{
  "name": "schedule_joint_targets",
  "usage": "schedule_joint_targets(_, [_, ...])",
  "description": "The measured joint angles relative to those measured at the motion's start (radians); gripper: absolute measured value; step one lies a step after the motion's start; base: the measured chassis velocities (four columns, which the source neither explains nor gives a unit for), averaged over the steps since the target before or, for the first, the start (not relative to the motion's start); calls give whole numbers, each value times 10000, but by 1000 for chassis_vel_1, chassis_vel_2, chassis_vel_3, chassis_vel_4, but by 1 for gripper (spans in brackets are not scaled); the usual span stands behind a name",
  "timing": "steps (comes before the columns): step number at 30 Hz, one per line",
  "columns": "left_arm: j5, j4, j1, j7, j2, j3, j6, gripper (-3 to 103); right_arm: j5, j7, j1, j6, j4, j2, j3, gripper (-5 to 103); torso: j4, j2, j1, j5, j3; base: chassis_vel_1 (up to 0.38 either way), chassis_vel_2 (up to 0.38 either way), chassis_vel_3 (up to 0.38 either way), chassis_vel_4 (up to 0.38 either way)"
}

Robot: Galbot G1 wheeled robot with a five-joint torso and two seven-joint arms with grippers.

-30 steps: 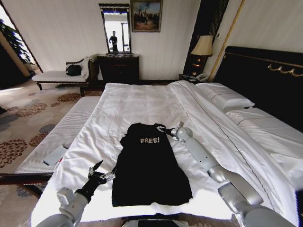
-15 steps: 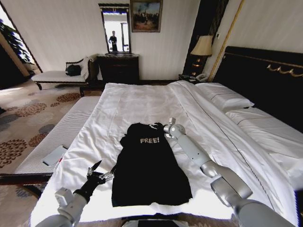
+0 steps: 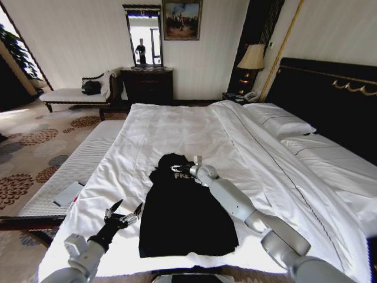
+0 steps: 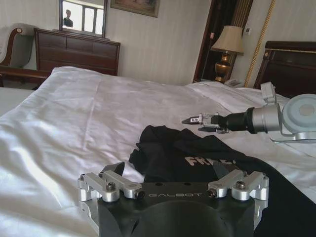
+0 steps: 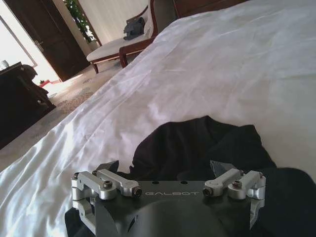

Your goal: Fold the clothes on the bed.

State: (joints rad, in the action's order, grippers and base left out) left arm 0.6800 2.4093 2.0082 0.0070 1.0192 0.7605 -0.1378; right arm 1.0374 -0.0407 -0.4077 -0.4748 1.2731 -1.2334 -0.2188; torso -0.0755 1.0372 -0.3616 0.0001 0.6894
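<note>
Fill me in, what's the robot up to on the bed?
It is working on a black T-shirt spread on the white duvet of the bed. The right gripper is over the shirt's chest near the collar, where the fabric is bunched and partly covers the lettering. The left gripper is open above the duvet beside the shirt's lower left edge, not touching it. No fold is complete yet.
</note>
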Motion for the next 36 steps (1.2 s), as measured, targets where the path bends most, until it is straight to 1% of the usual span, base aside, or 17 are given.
schedule_joint_targets(2, [1,-2,-45,0,2,-73,-2,100,-9,71,140,219,163,450,132,100,3,0,0,0,0,0,0,0,0])
schedule_joint_targets(4, [-2,-4,-48,0,8,-92,-5,100,-59,111,162,283,163,578,148,100,2,0,0,0,-1,0,0,0,0])
schedule_joint_targets(5, [-21,-5,-49,0,19,-129,-11,100,-260,249,199,479,132,988,175,100,-4,0,0,-1,0,0,0,0,0])
schedule_joint_targets(8, [-33,-5,-48,0,27,-158,-18,100,-826,615,131,778,-87,1707,192,100,-7,0,-1,0,0,0,0,0,0])
schedule_joint_targets(9, [-33,-5,-48,0,27,-158,-18,100,-826,615,131,778,-87,1707,192,100,-7,0,-1,0,0,0,0,0,0])
schedule_joint_targets(11, [-32,5,-47,0,0,-166,-30,100,-1322,926,-71,1018,-304,1980,185,100,-8,0,0,3,0,0,0,0,0])
schedule_joint_targets(14, [-32,18,-51,0,-22,-173,-40,100,-1607,1071,-213,1181,-473,2017,185,100,-2,0,0,2,0,0,0,0,0])
schedule_joint_targets(15, [-32,41,-48,0,-30,-177,-52,100,-1734,1123,-317,1255,-573,1994,184,102,0,0,0,2,0,0,0,0,0])
schedule_joint_targets(18, [-37,72,-15,0,-32,-174,-58,100,-1780,1144,-395,1316,-632,1899,186,98,0,0,0,0,0,0,0,0,0])
schedule_joint_targets(21, [-44,97,53,0,-32,-119,-60,100,-1773,1148,-397,1326,-707,1624,122,84,0,0,0,0,0,0,0,0,0])
schedule_joint_targets(22, [-44,100,57,0,-31,-114,-60,100,-1769,1148,-389,1326,-722,1594,111,84,0,0,0,0,0,0,0,0,0])
schedule_joint_targets(24, [-45,109,63,0,-25,-99,-60,100,-1740,1148,-342,1316,-803,1443,72,78,0,0,-1,0,0,0,0,0,0])
schedule_joint_targets(28, [27,115,73,0,12,-53,-69,100,-1705,1148,-216,1279,-1173,1124,-9,56,1,0,0,-2,0,0,0,0,0])
schedule_joint_targets(30, [36,113,74,0,14,-46,-70,100,-1705,1148,-206,1278,-1223,1104,-12,56,-1,0,0,-2,0,0,0,0,0])
schedule_joint_targets(32, [56,88,72,0,15,-38,-70,100,-1704,1157,-175,1273,-1440,1039,-20,45,-4,0,0,-2,0,0,0,0,0])
schedule_joint_targets(33, [56,88,72,0,15,-38,-70,100,-1704,1157,-175,1273,-1440,1039,-20,45,-4,0,0,-2,0,0,0,0,0])
schedule_joint_targets(36, [77,66,43,0,-2,-32,-73,100,-1709,1186,-169,1266,-1591,1011,-22,29,-2,0,0,-1,0,0,0,0,0])
